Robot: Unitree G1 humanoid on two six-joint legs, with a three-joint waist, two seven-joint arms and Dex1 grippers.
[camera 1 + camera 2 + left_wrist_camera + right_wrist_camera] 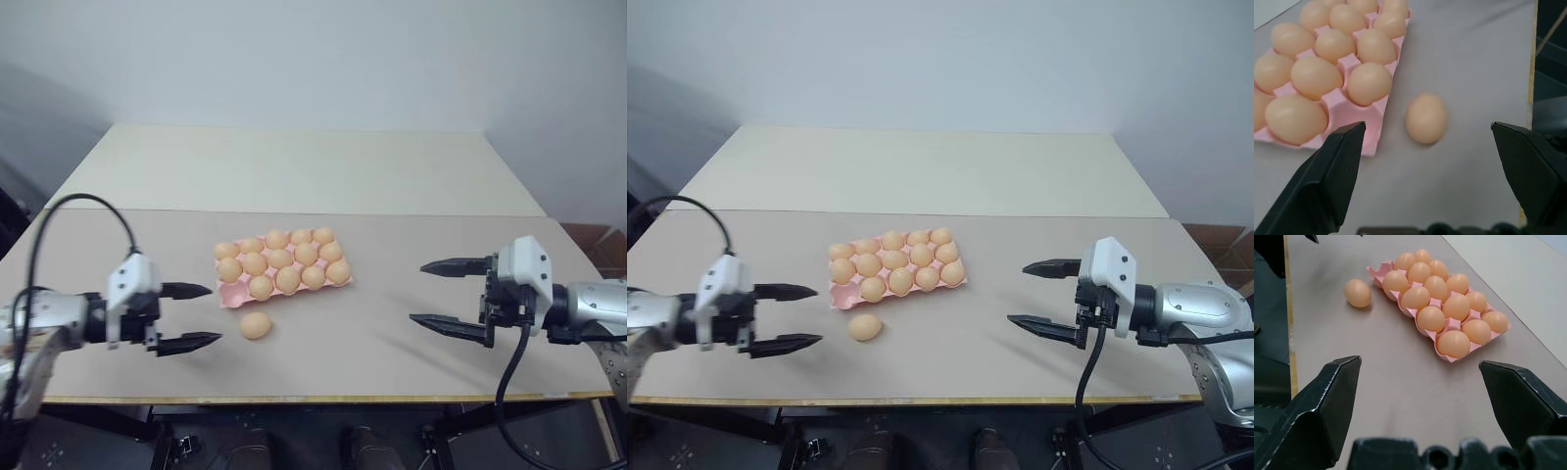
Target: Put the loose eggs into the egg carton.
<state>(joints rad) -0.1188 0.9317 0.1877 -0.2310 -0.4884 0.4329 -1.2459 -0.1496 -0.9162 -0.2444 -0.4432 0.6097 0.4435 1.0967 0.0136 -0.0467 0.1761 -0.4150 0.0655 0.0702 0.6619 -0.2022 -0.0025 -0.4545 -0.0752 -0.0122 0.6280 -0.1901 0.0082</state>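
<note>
The pale-pink egg carton (232,294) lies mid-table with several tan-orange eggs in its cups; the cup at its near left corner is bare. One loose egg (256,325) rests on the table just in front of that corner, apart from the carton. My left gripper (214,314) hovers open just left of the loose egg, fingers pointing toward it. In the left wrist view the loose egg (1425,118) sits beyond the wide gap between the fingers (1332,171). Well to the right of the carton, my right gripper (418,292) is open and holds nothing.
The carton stands on a grey-beige table (392,343) whose front edge runs just below both grippers. A second, paler table (294,166) adjoins it at the back. A black cable (88,206) loops above my left arm.
</note>
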